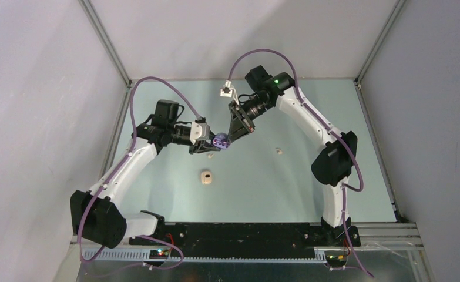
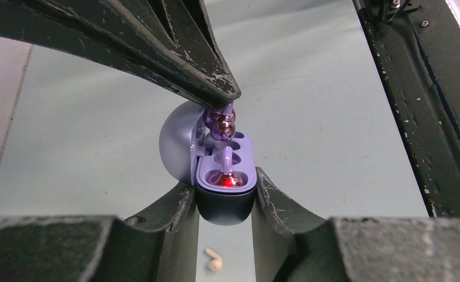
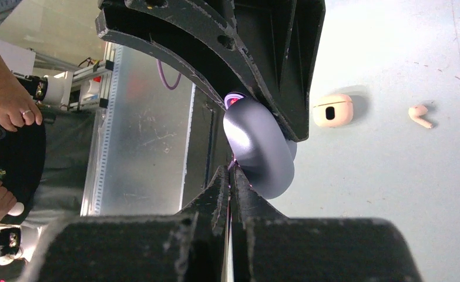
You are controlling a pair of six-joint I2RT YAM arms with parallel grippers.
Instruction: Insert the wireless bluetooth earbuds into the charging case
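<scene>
soft even light (foreground blurry)

White-shelled arms [image 1: 309, 114], black joints [image 1: 333, 158], purple cables [image 1: 157, 80] (scuffed black fingers [image 2: 157, 223]).

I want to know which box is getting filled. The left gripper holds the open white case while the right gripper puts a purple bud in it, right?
Not quite. The case in the left gripper is purple, not white; the left wrist view shows it. The rest holds: it is open, and the right gripper pinches a purple bud over it.
</scene>
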